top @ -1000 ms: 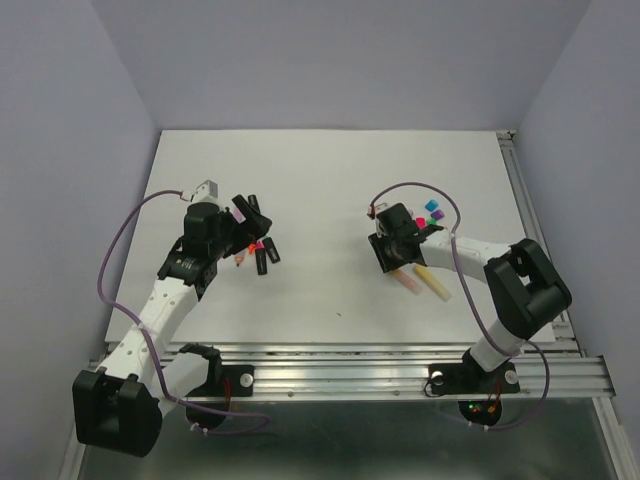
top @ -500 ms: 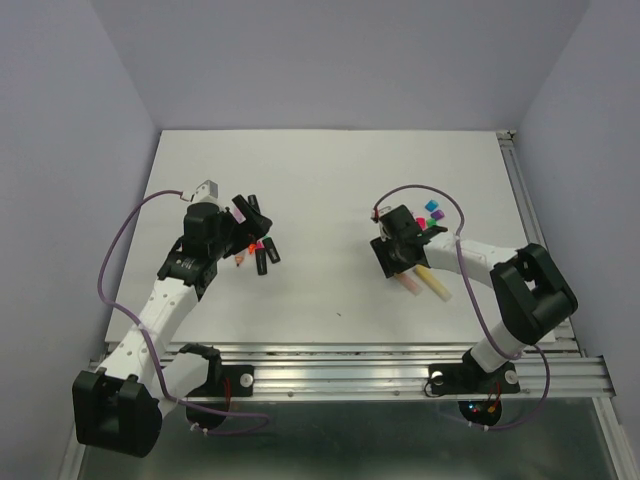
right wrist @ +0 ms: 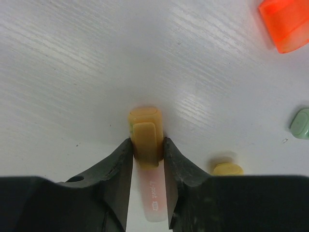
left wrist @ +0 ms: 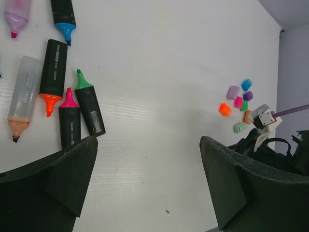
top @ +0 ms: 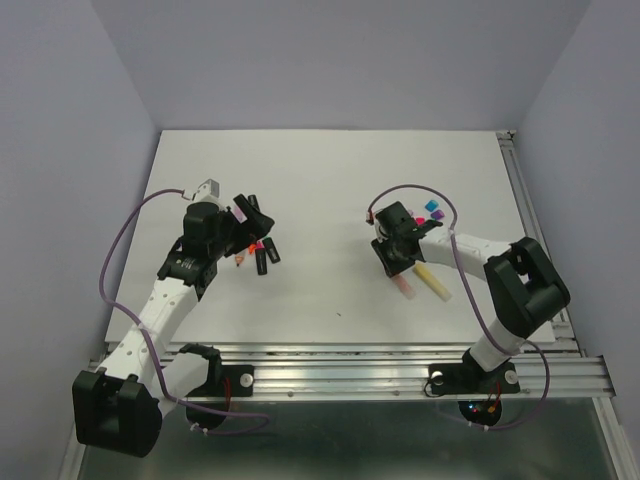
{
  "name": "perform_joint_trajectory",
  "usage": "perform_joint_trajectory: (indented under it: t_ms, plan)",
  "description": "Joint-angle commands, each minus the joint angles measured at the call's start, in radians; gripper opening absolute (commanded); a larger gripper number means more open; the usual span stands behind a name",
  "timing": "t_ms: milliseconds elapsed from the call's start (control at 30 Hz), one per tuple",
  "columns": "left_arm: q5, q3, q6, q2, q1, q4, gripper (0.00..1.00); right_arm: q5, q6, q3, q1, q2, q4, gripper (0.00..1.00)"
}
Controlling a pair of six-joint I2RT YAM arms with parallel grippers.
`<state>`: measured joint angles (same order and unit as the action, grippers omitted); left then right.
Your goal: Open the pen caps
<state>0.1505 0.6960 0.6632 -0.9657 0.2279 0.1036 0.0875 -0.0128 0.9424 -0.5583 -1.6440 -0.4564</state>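
At the near edge, a metal rail (top: 400,365) with both arm bases bolted on. Beyond it, a flat white table (top: 330,170), matte, faintly grained in the wrist views.

On the left, the left gripper (left wrist: 148,145): released, jaws spread wide, nothing between them, over bare table just beside a cluster of uncapped pens (left wrist: 72,111) with orange, pink, green and blue tips.

On the right, the right gripper (right wrist: 147,145): clenched on the peach cap (right wrist: 145,126) of a pale pen (right wrist: 153,198), cap seated on the barrel. Resting on the table or just above it, cannot tell. Just right of it, the end of a yellow pen (right wrist: 228,169).

Farther off on the right side, loose pen caps (top: 432,212) in a small cluster on the table, among them an orange cap (right wrist: 285,24) and a green cap (right wrist: 301,123).

Around the table on the left, far and right sides, plain lilac-grey walls (top: 330,60).
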Motion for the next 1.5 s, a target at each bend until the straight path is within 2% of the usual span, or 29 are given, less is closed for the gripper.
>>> perform_joint_trajectory:
  t_ms: [0, 167, 267, 333, 467, 500, 600, 733, 933, 1033, 1300, 1400, 1433, 1467]
  plan:
    - [0.075, -0.013, -0.017, 0.015, 0.004, -0.068, 0.99, -0.066, 0.014, 0.041, -0.006, -0.039, 0.021, 0.26]
    - [0.162, -0.024, -0.020, 0.019, 0.007, -0.099, 0.99, -0.077, -0.145, 0.010, -0.005, 0.093, 0.126, 0.17]
    - [0.196, -0.045, -0.020, 0.035, 0.028, -0.143, 0.99, -0.083, -0.411, -0.046, -0.006, 0.226, 0.208, 0.09]
    - [0.210, -0.053, -0.020, 0.056, 0.051, -0.165, 0.99, -0.071, -0.525, -0.109, -0.017, 0.349, 0.272, 0.08]
    - [0.173, -0.088, -0.037, 0.116, 0.175, -0.258, 0.99, 0.043, -0.849, -0.302, -0.041, 0.551, 0.445, 0.08]
    - [0.167, -0.093, -0.043, 0.125, 0.238, -0.271, 0.99, 0.053, -0.962, -0.333, -0.045, 0.579, 0.464, 0.08]
    - [0.213, -0.118, -0.088, 0.147, 0.324, -0.340, 0.99, 0.066, -1.076, -0.422, -0.058, 0.664, 0.532, 0.10]
    - [0.241, -0.173, -0.082, 0.131, 0.454, -0.461, 0.99, 0.038, -1.154, -0.491, -0.087, 0.722, 0.633, 0.13]
    - [0.098, -0.178, -0.085, 0.024, 0.594, -0.508, 0.99, 0.012, -1.220, -0.511, -0.143, 0.707, 0.729, 0.12]
    - [0.051, -0.141, -0.102, -0.039, 0.634, -0.527, 0.99, 0.006, -1.243, -0.513, -0.169, 0.662, 0.783, 0.12]
    - [0.049, -0.090, -0.154, -0.175, 0.699, -0.525, 0.99, 0.012, -1.279, -0.495, -0.215, 0.582, 0.881, 0.12]
    - [0.032, -0.078, -0.152, -0.223, 0.722, -0.524, 0.91, -0.003, -1.265, -0.472, -0.230, 0.561, 0.884, 0.13]
    - [0.026, -0.070, -0.149, -0.237, 0.729, -0.525, 0.83, -0.006, -1.262, -0.470, -0.233, 0.556, 0.884, 0.13]
    - [0.023, -0.067, -0.148, -0.241, 0.732, -0.525, 0.79, -0.006, -1.260, -0.467, -0.241, 0.553, 0.886, 0.13]
